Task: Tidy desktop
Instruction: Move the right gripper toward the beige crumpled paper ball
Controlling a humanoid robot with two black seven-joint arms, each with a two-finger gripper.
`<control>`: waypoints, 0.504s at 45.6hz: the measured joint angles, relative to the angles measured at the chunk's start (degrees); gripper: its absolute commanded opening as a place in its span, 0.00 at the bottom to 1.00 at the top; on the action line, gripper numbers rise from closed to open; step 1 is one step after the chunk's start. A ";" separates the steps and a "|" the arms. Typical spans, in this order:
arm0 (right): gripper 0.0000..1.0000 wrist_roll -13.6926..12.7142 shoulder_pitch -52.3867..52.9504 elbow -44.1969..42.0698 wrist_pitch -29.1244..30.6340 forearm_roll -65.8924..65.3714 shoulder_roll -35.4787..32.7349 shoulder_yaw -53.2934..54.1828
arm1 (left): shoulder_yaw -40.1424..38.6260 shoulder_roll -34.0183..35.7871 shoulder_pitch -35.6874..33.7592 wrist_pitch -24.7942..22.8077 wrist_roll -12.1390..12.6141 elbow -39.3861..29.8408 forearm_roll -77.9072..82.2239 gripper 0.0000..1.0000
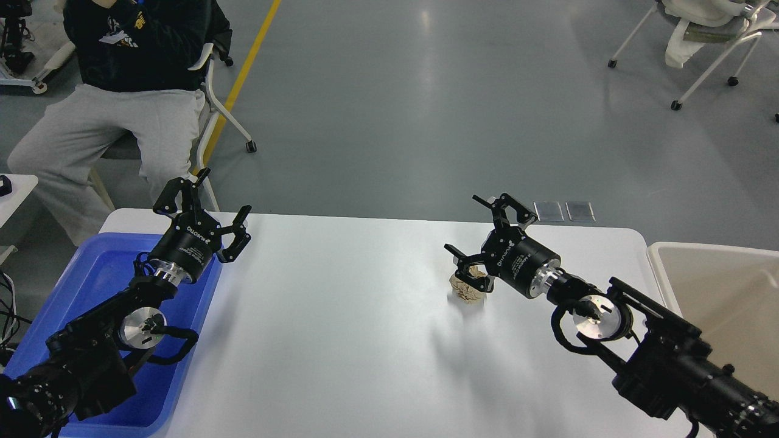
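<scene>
The desktop point(341, 328) is a wide white tabletop with rounded corners. A small crumpled beige paper ball point(465, 291) lies on it right of centre. My right gripper point(468, 228) is open, its fingers spread, high above the desktop; the lower finger point(457, 255) hides part of the ball from my view. It does not touch the ball. My left gripper point(216, 191) is open and empty, raised over the far right corner of the blue tray point(97, 274).
A beige-white tub point(724, 292) stands off the desktop's right end. A seated person point(122, 91) on a chair is beyond the far left corner. Office chairs point(712, 36) stand far right on the grey floor.
</scene>
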 measured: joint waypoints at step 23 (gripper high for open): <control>1.00 -0.30 9.81 10.52 -4.96 -7.20 -10.47 -11.99 | 0.00 0.00 -0.01 -0.01 0.00 -0.01 0.00 1.00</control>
